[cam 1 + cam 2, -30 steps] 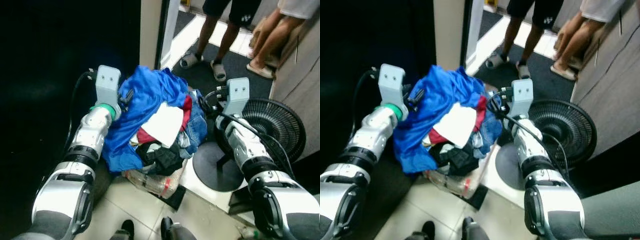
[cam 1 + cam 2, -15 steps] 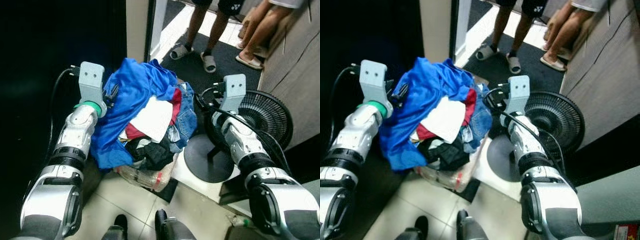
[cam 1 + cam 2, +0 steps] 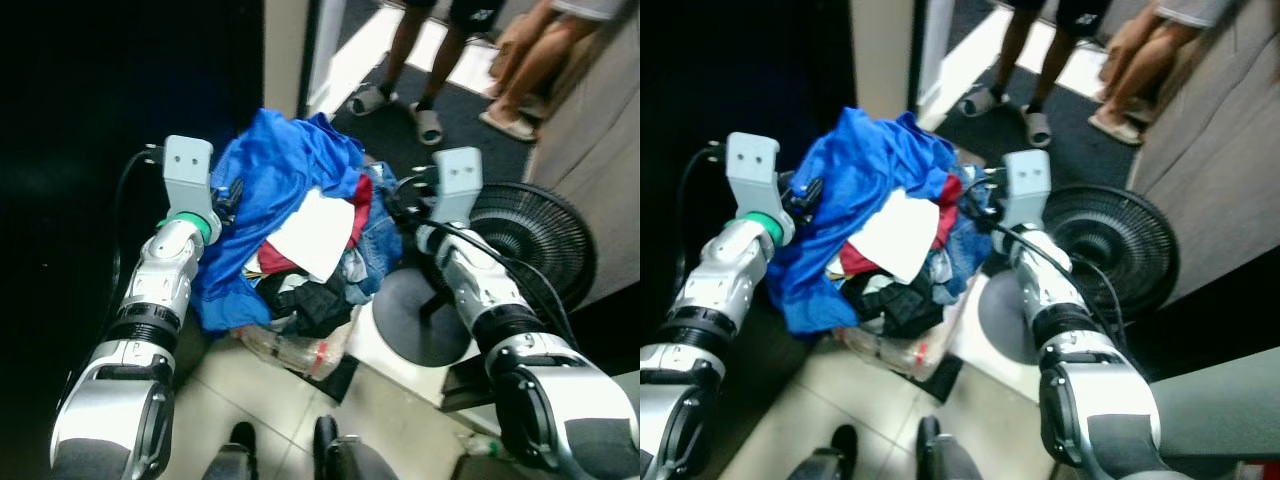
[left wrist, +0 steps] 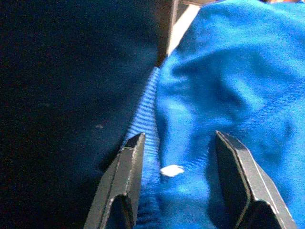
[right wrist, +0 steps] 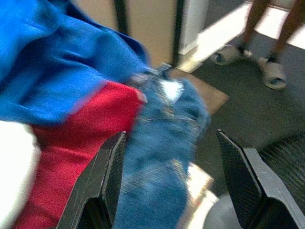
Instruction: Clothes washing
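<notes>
Laundry pile stays resting between left gripper and right gripper, both spread open against it; only the view shifted, so no transport is under way.

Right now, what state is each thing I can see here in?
Left end effector: open, fingers against the blue garment.
Right end effector: open, fingers either side of the jeans.
Blue garment: crumpled, draped on top of the pile.
Jeans: bunched at the pile's side.
White cloth: lying on top.
Clear basket: overfilled, resting on the floor.
Fan: standing on the floor, blades hidden by the grille.
</notes>
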Controlling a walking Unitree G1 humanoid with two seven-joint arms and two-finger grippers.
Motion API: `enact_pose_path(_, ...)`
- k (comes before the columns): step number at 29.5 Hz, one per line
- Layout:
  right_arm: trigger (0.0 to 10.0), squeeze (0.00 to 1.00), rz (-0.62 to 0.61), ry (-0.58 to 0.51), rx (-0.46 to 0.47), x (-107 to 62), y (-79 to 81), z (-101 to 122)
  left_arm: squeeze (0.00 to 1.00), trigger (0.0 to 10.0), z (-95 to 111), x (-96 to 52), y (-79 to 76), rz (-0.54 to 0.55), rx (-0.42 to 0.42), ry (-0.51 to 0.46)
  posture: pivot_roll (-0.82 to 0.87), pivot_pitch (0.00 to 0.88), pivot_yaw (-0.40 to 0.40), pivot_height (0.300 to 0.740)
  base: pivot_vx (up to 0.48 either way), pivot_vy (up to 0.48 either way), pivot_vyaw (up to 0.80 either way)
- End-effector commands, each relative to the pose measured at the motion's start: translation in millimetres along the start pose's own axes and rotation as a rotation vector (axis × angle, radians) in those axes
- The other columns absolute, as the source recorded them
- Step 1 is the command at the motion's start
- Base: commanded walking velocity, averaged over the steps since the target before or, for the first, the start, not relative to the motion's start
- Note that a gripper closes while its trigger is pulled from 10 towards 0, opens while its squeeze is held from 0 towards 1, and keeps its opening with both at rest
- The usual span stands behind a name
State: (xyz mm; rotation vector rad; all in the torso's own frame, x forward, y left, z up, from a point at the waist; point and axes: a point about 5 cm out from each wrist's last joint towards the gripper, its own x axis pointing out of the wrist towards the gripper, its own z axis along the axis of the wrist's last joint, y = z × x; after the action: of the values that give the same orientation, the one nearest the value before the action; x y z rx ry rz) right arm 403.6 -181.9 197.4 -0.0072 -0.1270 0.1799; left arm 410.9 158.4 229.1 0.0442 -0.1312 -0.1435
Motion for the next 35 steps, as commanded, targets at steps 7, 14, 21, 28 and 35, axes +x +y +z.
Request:
enact_pose_path(7, 10.0, 0.0, -0.179, -0.004, 0.002, -40.7, -52.8, -24.8, 0.0, 10.0, 6.9, 14.3, -58.8, -0.185, -0.02, 0.029, -0.22, 0.272, 0.146, 0.74, 0.0, 0.0, 0.0)
enact_pose_path(14, 10.0, 0.0, -0.189, 0.001, 0.003, -51.2, -53.5, -36.0, 0.0, 10.0, 9.9, 15.6, -75.8, -0.232, -0.029, 0.031, -0.23, 0.279, 0.176, 0.74, 0.0, 0.0, 0.0)
enact_pose_path(21, 10.0, 0.0, -0.182, -0.026, -0.008, -46.5, -48.9, -28.8, 0.0, 10.0, 1.7, 0.9, -117.9, -0.601, -0.057, 0.025, -0.21, 0.275, 0.164, 0.74, 0.0, 0.0, 0.0)
enact_pose_path(28, 10.0, 0.0, -0.033, -0.073, -0.001, -32.2, -11.5, -17.0, 0.0, 10.0, -4.1, -17.3, -132.6, -0.694, -0.115, -0.004, -0.17, 0.272, 0.137, 0.74, 0.0, 0.0, 0.0)
enact_pose_path(35, 10.0, 0.0, 0.105, -0.116, 0.002, -29.0, 21.6, -9.1, 0.0, 10.0, 10.7, -15.1, -112.9, -0.615, -0.124, -0.054, -0.15, 0.268, 0.12, 0.74, 0.0, 0.0, 0.0)
